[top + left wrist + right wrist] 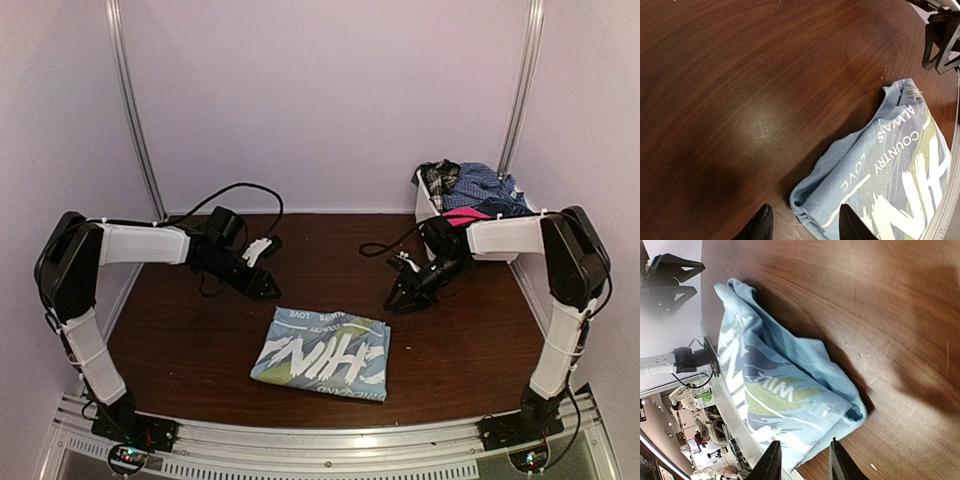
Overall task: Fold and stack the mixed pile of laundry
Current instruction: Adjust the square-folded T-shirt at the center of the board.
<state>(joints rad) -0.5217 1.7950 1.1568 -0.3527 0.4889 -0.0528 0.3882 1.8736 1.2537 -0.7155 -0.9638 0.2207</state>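
Left gripper (268,266) hangs spread and empty over the table (190,340); just right of it the light blue T-shirt (320,355) lies folded flat, mid-table near the front edge; right gripper (400,297) hovers beside it, jaws apart, holding nothing; the laundry pile (480,188) sits heaped in the white basket (427,210), far right; this fold looks unfinished, so the next move calls for closing both grippers on the shirt's back corners.

My left arm (145,243) and right arm (505,237) both reach inward, wrists tipped down. On my wrist feeds the left claw (262,283) has its jaws parted, gripping nothing; the right claw (400,298) likewise.
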